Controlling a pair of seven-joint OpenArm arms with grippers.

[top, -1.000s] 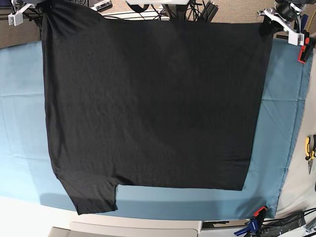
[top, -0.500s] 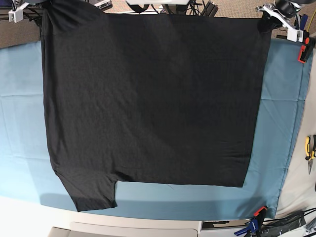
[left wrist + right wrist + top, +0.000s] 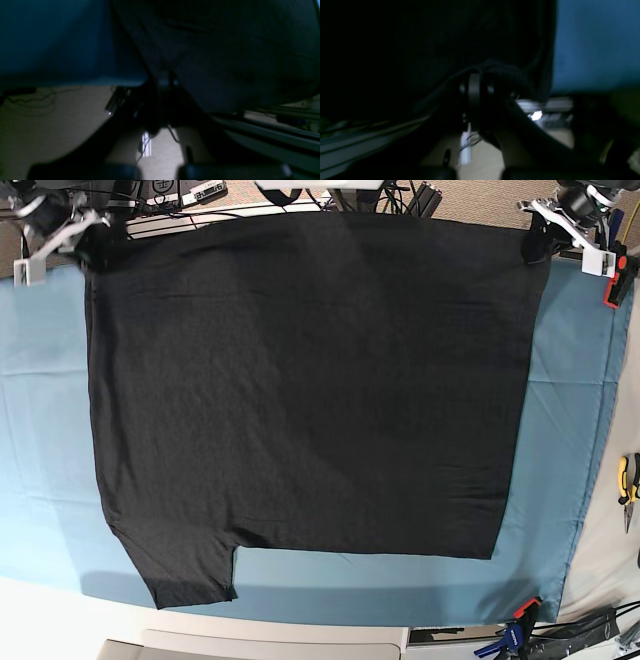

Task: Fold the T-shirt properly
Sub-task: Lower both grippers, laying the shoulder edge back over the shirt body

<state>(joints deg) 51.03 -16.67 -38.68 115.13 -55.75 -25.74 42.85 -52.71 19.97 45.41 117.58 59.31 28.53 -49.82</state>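
Left hand [image 3: 534, 242] pinched on T-shirt [image 3: 300, 400] corner; right hand [image 3: 90, 248] likewise, opposite corner.

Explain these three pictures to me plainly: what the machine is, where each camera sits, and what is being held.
This is a two-armed robot folding laundry. The wide picture looks down from above on a black T-shirt spread over a teal table cloth. At the far corners of the shirt, the right tool and the left tool each pinch its edge. The two dark, blurry pictures come from cameras on the wrists: one shows the left tool shut on black fabric, the other the right tool doing the same. Pliers lie off the cloth, at the picture's right edge.
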